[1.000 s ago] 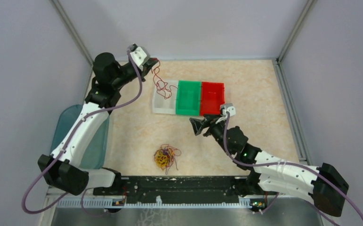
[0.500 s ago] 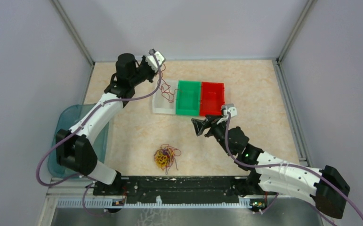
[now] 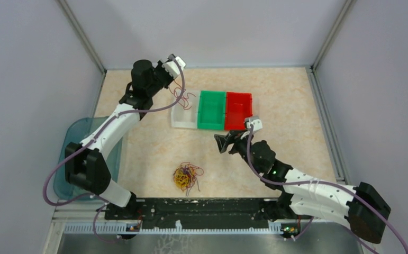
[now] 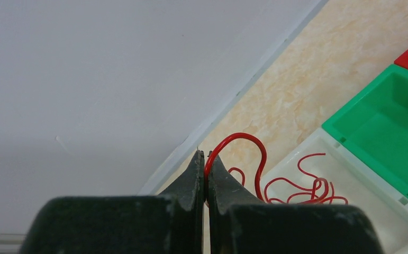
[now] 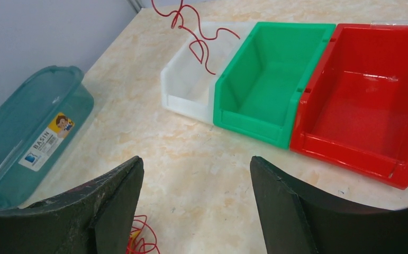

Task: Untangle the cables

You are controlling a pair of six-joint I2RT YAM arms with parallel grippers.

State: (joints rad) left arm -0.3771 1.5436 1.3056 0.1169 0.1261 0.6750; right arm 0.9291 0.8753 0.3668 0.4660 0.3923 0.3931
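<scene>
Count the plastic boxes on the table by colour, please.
White bin: 1
Green bin: 1
Red bin: 1
Teal basin: 1
Total: 4

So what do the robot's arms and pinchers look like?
The left arm and right arm are white tubes with chunky black joints. A thick mauve hose loops along each one. The right arm has a tiny green light. The fingers are black and wedge-shaped, tapering to thin tips.
</scene>
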